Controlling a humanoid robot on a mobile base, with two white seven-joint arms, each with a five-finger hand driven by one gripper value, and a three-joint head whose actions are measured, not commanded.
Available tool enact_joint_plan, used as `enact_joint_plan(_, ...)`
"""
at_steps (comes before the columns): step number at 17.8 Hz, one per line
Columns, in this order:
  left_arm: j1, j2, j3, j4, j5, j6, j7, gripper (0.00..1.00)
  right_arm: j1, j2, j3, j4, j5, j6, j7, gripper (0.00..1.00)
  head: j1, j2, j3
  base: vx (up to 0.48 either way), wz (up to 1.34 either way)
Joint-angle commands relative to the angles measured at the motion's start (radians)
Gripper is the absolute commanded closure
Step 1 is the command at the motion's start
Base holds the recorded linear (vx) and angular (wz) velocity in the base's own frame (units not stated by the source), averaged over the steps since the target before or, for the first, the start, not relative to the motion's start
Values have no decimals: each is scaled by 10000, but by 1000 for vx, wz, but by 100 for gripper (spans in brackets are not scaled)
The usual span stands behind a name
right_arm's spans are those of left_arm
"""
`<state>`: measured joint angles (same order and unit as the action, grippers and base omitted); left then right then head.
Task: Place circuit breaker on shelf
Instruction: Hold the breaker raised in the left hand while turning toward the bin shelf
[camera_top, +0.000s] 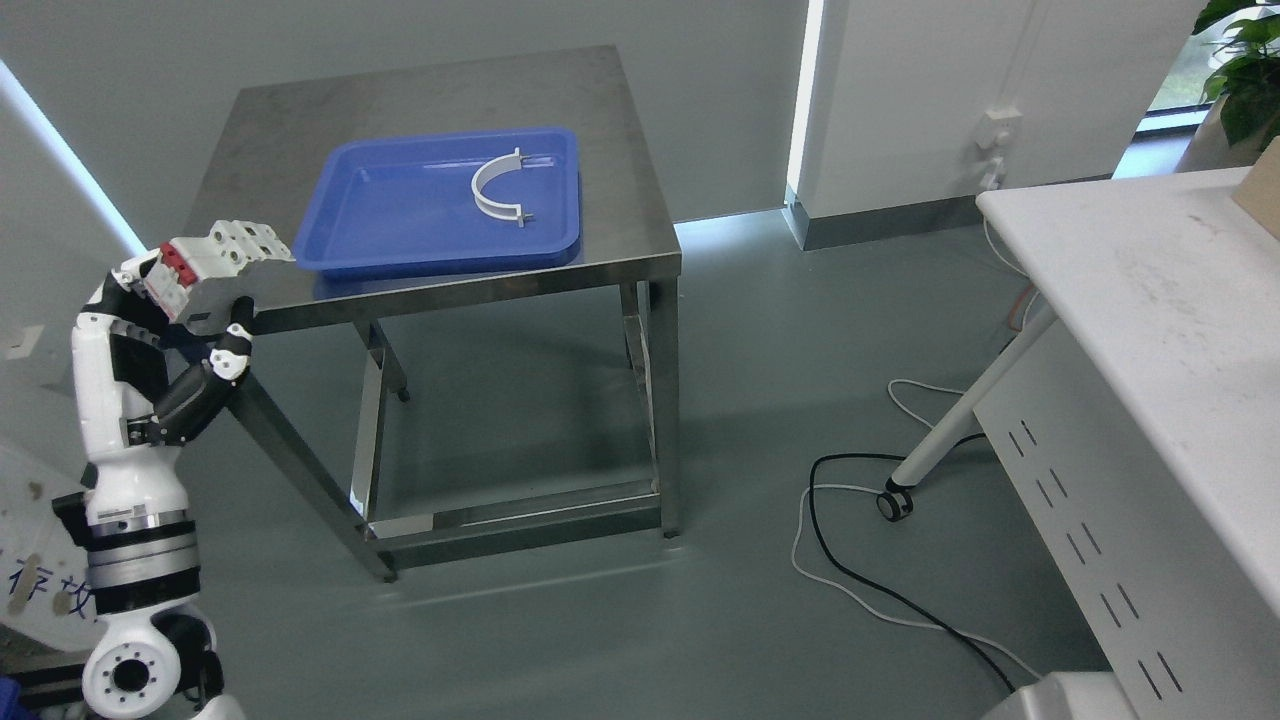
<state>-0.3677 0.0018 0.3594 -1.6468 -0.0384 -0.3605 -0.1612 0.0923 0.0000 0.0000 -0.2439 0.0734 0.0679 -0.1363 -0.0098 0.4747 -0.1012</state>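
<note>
My left hand (190, 300), white with black finger joints, is closed around a white circuit breaker with a red switch face (215, 262), holding it in the air just off the near left corner of a square stainless-steel table (640, 240). On that table sits a shallow blue plastic tray (360, 230) containing only a white curved plastic clamp (495, 190). The pick-up looks done. Carrying and setting down remain; no shelf is plainly visible, only a white cabinet top (1150, 300) at right. My right hand is unseen.
</note>
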Motion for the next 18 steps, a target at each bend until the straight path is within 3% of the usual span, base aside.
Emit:
enact_joint_plan(1,26,157,41,-53,1,0,2,95,-2,-175,199,0,2,119,-2,0,0,0,0,-365,226)
enact_joint_plan(7,-111,157,26,-114,1,76,17,95,-2,-175,199,0,2,119,-2,0,0,0,0,-340,314)
enact_joint_plan(18,-2197,157,-205,-114,-30,1088,63,94,-2,-175,199,0,2,119,13,0,0,0,0,-245,450)
